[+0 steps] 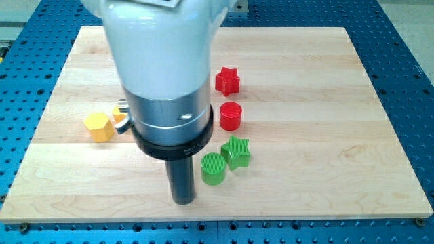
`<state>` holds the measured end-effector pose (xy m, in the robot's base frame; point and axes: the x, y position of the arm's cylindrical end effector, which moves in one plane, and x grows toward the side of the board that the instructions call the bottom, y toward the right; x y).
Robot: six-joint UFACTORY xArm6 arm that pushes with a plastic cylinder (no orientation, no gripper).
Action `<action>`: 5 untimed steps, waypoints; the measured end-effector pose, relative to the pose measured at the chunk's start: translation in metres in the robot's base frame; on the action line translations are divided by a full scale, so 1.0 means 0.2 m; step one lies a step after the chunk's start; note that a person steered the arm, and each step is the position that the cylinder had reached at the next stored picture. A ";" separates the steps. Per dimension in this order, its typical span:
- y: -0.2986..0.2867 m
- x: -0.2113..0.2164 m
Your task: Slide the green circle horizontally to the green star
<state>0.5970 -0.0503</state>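
The green circle (213, 169) lies on the wooden board (325, 122), low in the middle. The green star (236, 151) sits just up and to its right, touching it. My tip (183, 200) rests on the board to the left of the green circle and slightly below it, a small gap apart. The arm's white and silver body hides the board above the tip.
A red cylinder (230, 116) stands above the green star, and a red star (228, 80) above that. A yellow hexagon block (99, 127) lies at the view's left, with another yellow block (121, 115) partly hidden behind the arm. The blue perforated table (407, 68) surrounds the board.
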 end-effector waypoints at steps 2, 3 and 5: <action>0.24 0.06; 0.49 0.06; 0.43 -0.05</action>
<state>0.5860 0.0366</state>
